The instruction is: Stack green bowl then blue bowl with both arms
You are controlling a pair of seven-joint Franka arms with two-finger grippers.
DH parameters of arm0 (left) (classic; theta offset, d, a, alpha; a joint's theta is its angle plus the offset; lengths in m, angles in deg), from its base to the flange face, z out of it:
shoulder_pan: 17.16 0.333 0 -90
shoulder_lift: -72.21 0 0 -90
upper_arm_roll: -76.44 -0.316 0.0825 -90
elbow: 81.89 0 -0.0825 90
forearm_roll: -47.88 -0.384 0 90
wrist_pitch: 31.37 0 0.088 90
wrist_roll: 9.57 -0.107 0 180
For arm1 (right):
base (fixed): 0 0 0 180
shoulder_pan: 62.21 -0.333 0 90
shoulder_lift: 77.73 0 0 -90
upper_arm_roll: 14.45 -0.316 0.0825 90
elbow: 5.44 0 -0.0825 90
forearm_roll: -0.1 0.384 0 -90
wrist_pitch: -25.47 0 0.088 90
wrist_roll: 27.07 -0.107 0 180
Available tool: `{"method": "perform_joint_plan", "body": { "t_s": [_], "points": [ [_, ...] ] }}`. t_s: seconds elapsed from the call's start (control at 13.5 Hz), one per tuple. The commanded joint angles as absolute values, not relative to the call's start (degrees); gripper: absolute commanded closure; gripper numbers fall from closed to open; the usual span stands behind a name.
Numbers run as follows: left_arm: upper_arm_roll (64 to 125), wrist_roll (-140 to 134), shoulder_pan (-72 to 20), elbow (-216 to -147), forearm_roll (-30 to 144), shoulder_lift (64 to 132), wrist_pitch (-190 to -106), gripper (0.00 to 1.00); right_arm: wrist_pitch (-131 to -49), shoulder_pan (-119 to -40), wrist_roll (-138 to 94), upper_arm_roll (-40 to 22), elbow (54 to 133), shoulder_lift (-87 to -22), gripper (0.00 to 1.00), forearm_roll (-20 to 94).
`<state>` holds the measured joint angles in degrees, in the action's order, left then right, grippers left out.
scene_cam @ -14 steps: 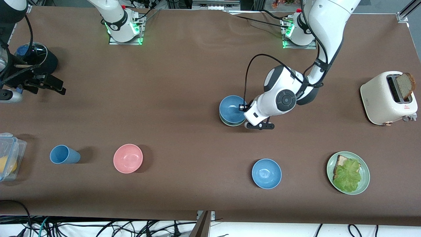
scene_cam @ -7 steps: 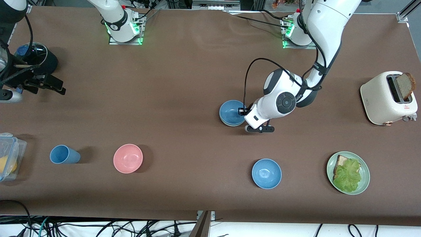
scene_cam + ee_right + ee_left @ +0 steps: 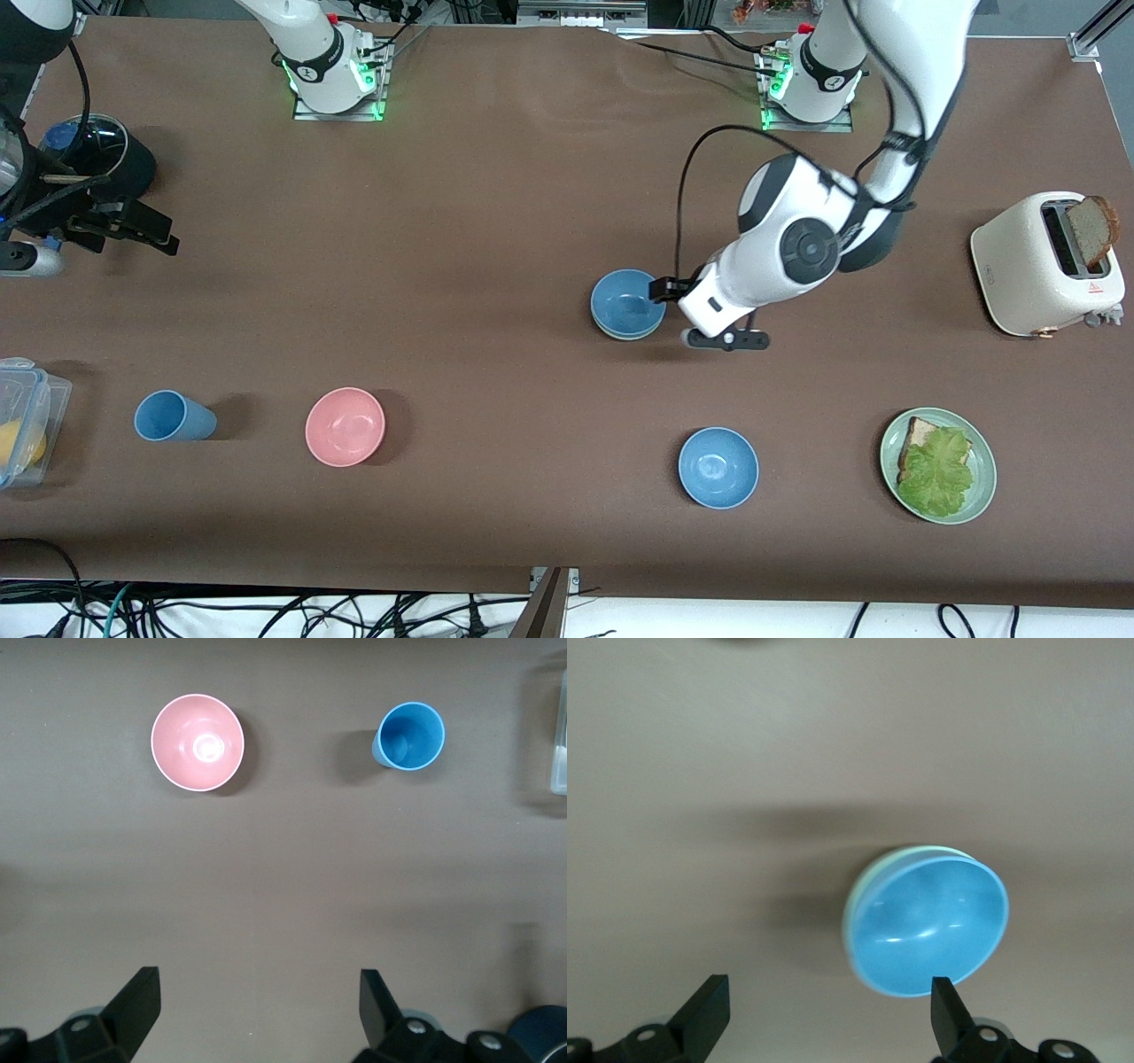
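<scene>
**Blue bowl sits nested in the green bowl, my left fingers spread and free of it**

My left gripper (image 3: 828, 1014) hangs well above the table beside the stacked pair, on the side toward my left arm's end. Its two fingers (image 3: 709, 1005) stand wide apart with nothing between them; in my left wrist view one fingertip lies just in front of the stack's rim, not clamped on it.

The blue bowl (image 3: 627, 301) rests inside the green bowl (image 3: 625, 335), of which only a thin pale crescent of rim shows around and under the blue one. The stack stands upright near the middle of the table (image 3: 496, 204).

My right gripper (image 3: 257, 1005) waits up in the air over my right arm's end of the table, fingers also spread, holding nothing. Its wrist view looks down on the pink bowl (image 3: 197, 742) and the blue cup (image 3: 410, 735), well apart from each other.

A second blue bowl (image 3: 718, 467) sits nearer the front camera than the stack. The green plate with bread and lettuce (image 3: 937, 465) lies beside it, toward my left arm's end, and the toaster (image 3: 1045, 263) holds a slice.
</scene>
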<state>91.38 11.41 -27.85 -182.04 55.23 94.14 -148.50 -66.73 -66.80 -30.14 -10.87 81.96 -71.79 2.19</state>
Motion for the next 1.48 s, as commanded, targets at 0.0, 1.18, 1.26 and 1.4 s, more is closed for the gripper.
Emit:
{"method": "perform_joint_plan", "body": {
  "t_s": [0.0, 1.18, 1.26, 1.4],
  "points": [
    [91.11, 10.13, -26.12, -183.23, 47.21, 86.03, -142.57, 0.00, -65.94, -66.60, -30.23, -10.94, 82.19, -72.11, 0.01, 3.26],
    [77.93, -6.93, -19.17, -182.97, 49.82, 69.48, -130.86, 0.00, -70.59, -66.96, -33.75, -13.05, 90.80, -78.09, 0.01, 3.26],
    [78.02, -6.93, -19.26, -182.88, 49.64, 69.40, -130.51, 0.00, -71.03, -66.87, -32.45, -12.87, 90.45, -77.74, 0.01, 3.00],
    [78.02, -6.58, -19.26, -182.79, 49.73, 69.31, -128.05, 0.00, -71.65, -66.87, -29.37, -12.70, 90.45, -77.65, 0.01, 2.21]
  ]
}}
